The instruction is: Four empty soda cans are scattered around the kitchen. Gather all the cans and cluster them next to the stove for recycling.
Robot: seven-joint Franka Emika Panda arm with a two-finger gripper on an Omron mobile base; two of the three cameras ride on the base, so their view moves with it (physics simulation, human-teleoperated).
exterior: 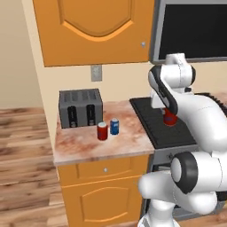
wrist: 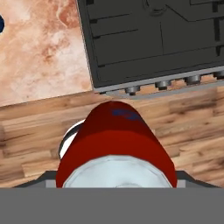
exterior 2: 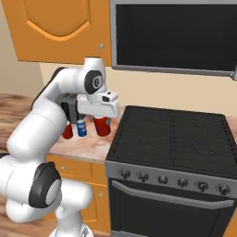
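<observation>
The gripper (exterior 2: 102,121) is clenching a red can (wrist: 116,144) between its fingers, carrying it upright so it can join the two cans (exterior: 108,128) beside the stove (exterior 2: 176,139).

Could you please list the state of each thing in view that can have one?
Gripper: shut on the held red can, fingers hidden.
Held red can: upright, lifted, carried beside the stove.
Red can on counter: upright, resting in front of the toaster.
Blue can: upright on the counter, beside that red can.
Stove: cooktop bare, oven door closed.
Toaster: slots empty.
Upper cabinet: door closed.
</observation>
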